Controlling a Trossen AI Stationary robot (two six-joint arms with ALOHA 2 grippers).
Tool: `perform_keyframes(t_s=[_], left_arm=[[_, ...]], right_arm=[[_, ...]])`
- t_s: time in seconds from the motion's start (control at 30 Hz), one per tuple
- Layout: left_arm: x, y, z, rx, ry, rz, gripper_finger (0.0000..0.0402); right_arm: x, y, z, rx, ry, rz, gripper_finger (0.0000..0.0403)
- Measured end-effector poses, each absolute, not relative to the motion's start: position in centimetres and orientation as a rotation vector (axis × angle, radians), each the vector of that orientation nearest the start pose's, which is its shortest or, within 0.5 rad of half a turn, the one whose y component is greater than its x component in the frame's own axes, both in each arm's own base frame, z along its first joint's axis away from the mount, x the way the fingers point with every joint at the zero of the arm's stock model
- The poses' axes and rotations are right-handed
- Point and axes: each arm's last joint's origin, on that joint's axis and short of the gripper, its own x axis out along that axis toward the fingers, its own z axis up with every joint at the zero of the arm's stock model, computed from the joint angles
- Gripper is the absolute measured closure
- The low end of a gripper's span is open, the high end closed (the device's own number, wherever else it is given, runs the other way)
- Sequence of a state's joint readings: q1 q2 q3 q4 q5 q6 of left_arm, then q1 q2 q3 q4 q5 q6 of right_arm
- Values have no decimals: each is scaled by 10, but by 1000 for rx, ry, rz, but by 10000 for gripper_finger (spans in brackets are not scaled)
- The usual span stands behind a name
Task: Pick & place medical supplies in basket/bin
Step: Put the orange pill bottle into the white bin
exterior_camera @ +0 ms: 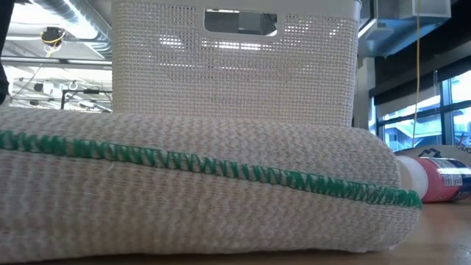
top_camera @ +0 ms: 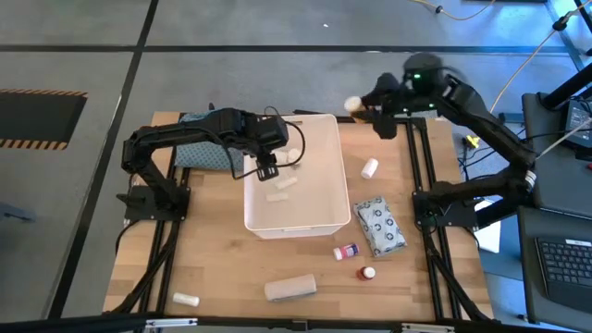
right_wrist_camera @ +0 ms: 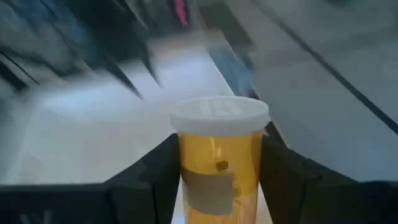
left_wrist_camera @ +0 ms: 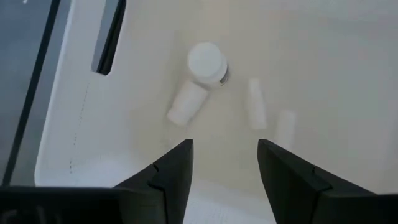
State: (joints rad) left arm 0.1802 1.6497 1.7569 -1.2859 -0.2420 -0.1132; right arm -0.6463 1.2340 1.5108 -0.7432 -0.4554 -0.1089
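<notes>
The white bin [top_camera: 296, 217] stands mid-table and fills the back of the low view [exterior_camera: 235, 66]. My left gripper [top_camera: 266, 172] hovers open over the bin's left half. Its wrist view [left_wrist_camera: 224, 146] looks down at a white-capped bottle [left_wrist_camera: 200, 78] and three small white tubes [left_wrist_camera: 255, 102] lying on the bin floor. My right gripper [top_camera: 367, 108] is near the table's far edge, just right of the bin's far right corner, shut on an amber pill bottle [right_wrist_camera: 217, 168] with a white cap [top_camera: 352, 104]. My right gripper pinches the amber bottle's body [right_wrist_camera: 214, 186] between its two fingers, one on each side. The bottle lies along the fingers, and its white cap [right_wrist_camera: 219, 114] sticks out past the fingertips toward the table's left. It is lifted clear of the table.
On the table right of the bin lie a white roll [top_camera: 370, 168] and a grey-patterned packet [top_camera: 381, 226]. Nearer are a small red bottle [top_camera: 345, 251], a white-capped reddish-brown bottle [top_camera: 368, 273], a beige roll [top_camera: 290, 289] [exterior_camera: 199, 184] and a white roll [top_camera: 185, 300]. A teal patterned cloth [top_camera: 199, 153] lies left of the bin.
</notes>
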Motion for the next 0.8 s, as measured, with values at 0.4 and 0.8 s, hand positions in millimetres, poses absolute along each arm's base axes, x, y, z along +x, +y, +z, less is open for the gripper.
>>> perform_keyframes(t_s=[0.4, 0.8], left_arm=[[295, 57, 368, -109, 1209, 468, 229], [274, 54, 391, -104, 1093, 528, 229]], right_arm=[[251, -111, 407, 98, 85, 107, 222], [281, -92, 330, 98, 5, 57, 222]])
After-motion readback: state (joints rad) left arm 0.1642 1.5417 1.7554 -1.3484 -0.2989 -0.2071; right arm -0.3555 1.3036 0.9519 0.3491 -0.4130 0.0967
